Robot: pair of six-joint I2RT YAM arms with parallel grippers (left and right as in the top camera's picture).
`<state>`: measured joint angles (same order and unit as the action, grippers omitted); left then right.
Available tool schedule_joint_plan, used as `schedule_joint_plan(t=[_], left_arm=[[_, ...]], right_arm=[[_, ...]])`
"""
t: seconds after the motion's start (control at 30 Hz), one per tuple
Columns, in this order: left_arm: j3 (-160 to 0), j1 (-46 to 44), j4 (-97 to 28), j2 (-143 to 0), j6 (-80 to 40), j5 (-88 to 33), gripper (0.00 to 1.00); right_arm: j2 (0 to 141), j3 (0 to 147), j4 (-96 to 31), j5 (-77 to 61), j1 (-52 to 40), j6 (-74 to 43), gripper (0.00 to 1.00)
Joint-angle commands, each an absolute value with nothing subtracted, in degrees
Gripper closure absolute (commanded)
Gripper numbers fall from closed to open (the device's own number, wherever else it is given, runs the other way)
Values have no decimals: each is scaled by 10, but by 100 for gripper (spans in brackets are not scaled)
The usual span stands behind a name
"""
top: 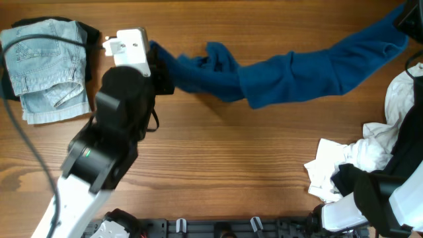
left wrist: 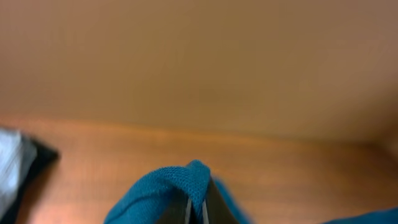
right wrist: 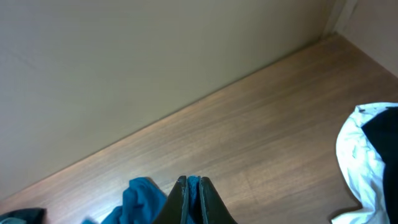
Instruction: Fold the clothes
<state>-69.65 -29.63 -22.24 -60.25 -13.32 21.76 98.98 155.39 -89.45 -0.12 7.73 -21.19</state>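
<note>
Both claws are clenched on cloth. The left gripper (left wrist: 199, 210) has its jaws pinched together on a bunched fold of the dark blue shirt (top: 291, 76), and the fabric humps up over the fingertips in the left wrist view. The right gripper (right wrist: 193, 190) is shut too, with a thin blue strip of the same shirt showing between its fingers. From overhead, we see the shirt pulled into a long twisted band along the far side of the table (top: 231, 152). It runs from the left claw near the upper left to the upper right corner and is thickest right of centre. We cannot tell whether its middle rests on the wood or hangs just above it. Folded pale denim (top: 46, 66) lies at the far left corner, well apart from the shirt, with a dark piece (top: 89, 32) showing at its upper edge. A crumpled white pile (top: 350, 158) sits at the right side, near the right arm. The left arm (top: 112, 132) reaches in from the near left.
</note>
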Motion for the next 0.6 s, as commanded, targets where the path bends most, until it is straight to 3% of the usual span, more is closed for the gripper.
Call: schedule_joint_plan(t=[0.0, 0.2, 0.33, 0.47, 0.57], left_arm=[[-738, -368, -217, -542, -73, 324, 96], [-743, -519, -192, -456, 27, 529, 96], [-743, -575, -80, -440, 156, 641, 96], [-743, -571, 101, -444, 322, 704, 96], [-742, -519, 119, -444, 342, 726, 96]], right_arm=[[980, 1565, -900, 15, 83, -209, 96], [980, 1564, -896, 15, 83, -208, 96], [985, 1564, -896, 15, 83, -208, 96], [1008, 1564, -900, 12, 83, -210, 96], [1030, 1564, -914, -3, 83, -210, 96]])
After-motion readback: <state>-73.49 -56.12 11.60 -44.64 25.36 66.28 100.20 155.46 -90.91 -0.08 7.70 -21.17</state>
